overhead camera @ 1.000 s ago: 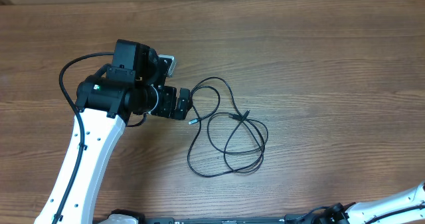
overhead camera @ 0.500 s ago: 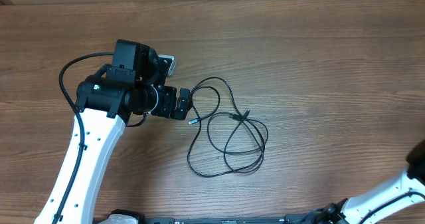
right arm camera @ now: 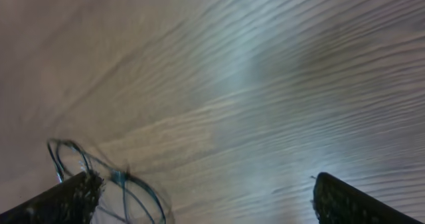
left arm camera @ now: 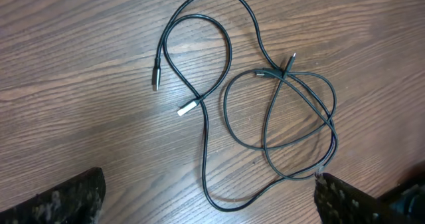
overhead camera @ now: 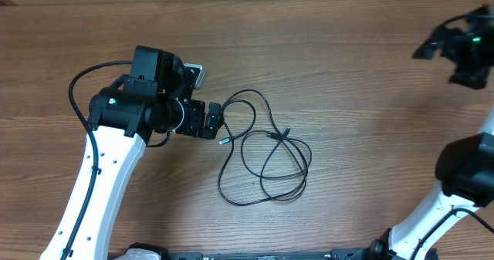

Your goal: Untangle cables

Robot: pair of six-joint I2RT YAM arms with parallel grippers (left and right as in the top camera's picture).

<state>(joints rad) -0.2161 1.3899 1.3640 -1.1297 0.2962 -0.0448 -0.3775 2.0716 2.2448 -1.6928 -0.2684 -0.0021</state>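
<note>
table (overhead camera: 363,98): cables (overhead camera: 262,156) lie on it in overlapping loops, near centre | left gripper (overhead camera: 216,121): just left of the cables, beside their nearest loop | plug tip (overhead camera: 225,141): just in front of that gripper | two plug ends (overhead camera: 272,135): at the loops' crossing | right gripper (overhead camera: 448,50): far right, towards the rear, well apart from the cables

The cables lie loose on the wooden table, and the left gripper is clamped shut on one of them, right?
Not quite. The cables do lie loose on the wooden table, but the left gripper is open and holds none of them: the left wrist view shows its fingers wide apart.
</note>
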